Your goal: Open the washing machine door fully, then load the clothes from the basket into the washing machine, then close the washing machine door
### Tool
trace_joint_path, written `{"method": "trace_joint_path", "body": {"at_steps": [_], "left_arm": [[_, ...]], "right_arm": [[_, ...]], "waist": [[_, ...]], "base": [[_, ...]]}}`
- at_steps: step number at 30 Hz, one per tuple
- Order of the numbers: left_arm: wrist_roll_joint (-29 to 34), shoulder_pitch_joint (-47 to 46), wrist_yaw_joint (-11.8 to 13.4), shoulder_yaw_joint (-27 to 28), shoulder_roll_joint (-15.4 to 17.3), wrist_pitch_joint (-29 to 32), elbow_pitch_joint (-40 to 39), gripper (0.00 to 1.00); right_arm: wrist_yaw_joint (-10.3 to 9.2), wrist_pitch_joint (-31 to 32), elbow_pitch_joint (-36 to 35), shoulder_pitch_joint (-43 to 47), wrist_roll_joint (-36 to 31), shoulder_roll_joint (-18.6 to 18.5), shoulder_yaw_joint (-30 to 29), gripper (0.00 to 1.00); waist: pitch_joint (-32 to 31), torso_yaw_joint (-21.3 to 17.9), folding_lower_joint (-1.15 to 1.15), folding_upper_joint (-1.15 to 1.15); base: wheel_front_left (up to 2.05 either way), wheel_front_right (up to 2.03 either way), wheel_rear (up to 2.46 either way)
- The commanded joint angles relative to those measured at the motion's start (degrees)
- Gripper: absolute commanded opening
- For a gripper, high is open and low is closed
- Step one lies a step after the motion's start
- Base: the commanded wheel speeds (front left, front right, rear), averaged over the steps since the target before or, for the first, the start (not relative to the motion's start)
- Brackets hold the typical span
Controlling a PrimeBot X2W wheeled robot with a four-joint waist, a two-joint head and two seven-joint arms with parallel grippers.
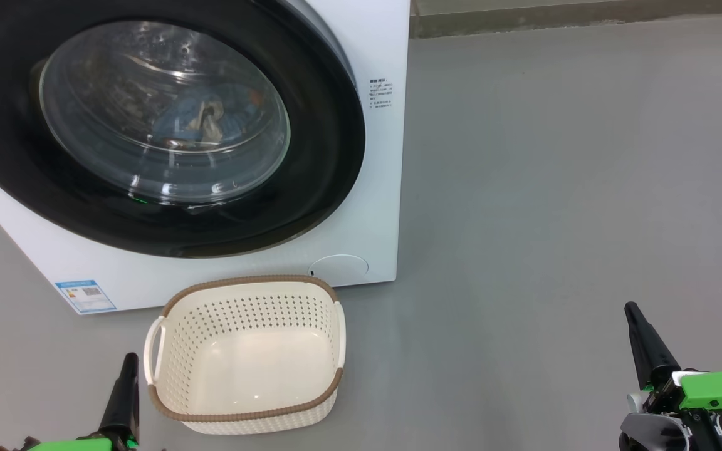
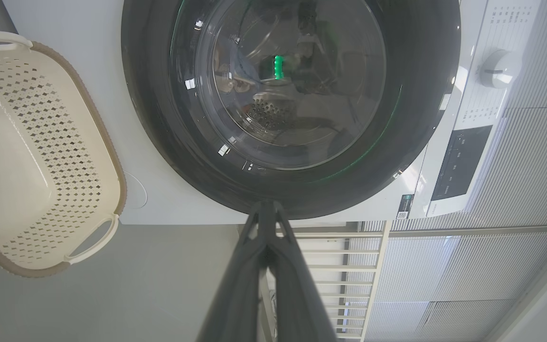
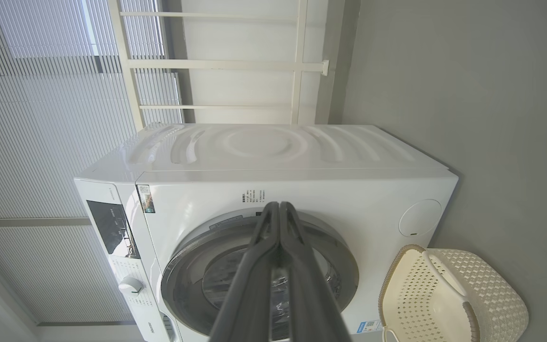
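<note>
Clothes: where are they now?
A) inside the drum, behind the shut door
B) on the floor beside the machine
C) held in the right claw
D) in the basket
A: the blue clothes show through the glass of the closed washing machine door, and the basket in front holds nothing.

The washing machine door (image 1: 329, 156) runs off the head view at twelve and nine o'clock, so its far rim is lost. Inside, the clothes (image 1: 210, 116) are a blue smear under glare, and the prints can't be made out. Down at seven o'clock the left end effector (image 1: 129, 363) is cut at the bottom edge, and the right end effector (image 1: 632, 310) is clipped at five o'clock. The blue label sticker (image 1: 85, 295) is too small to read. In the left wrist view the basket (image 2: 109, 156) is cut off at nine o'clock.
</note>
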Motion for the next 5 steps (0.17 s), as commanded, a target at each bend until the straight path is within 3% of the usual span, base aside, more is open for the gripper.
{"method": "trace_joint_path", "body": {"at_steps": [1, 5], "left_arm": [[-0.5, -2.4, -0.4, 1.9, 0.5, 0.4, -1.8, 0.0], [-0.5, -2.4, -0.4, 1.9, 0.5, 0.4, -1.8, 0.0]], "right_arm": [[0.19, 0.3, -1.4, -2.5, -0.2, -0.6, 1.1, 0.0], [0.19, 0.3, -1.4, -2.5, -0.2, -0.6, 1.1, 0.0]], "waist": [[0.0, 0.0, 0.0, 0.0], [0.0, 0.0, 0.0, 0.0]], "base": [[0.0, 0.0, 0.0], [0.0, 0.0, 0.0]]}}
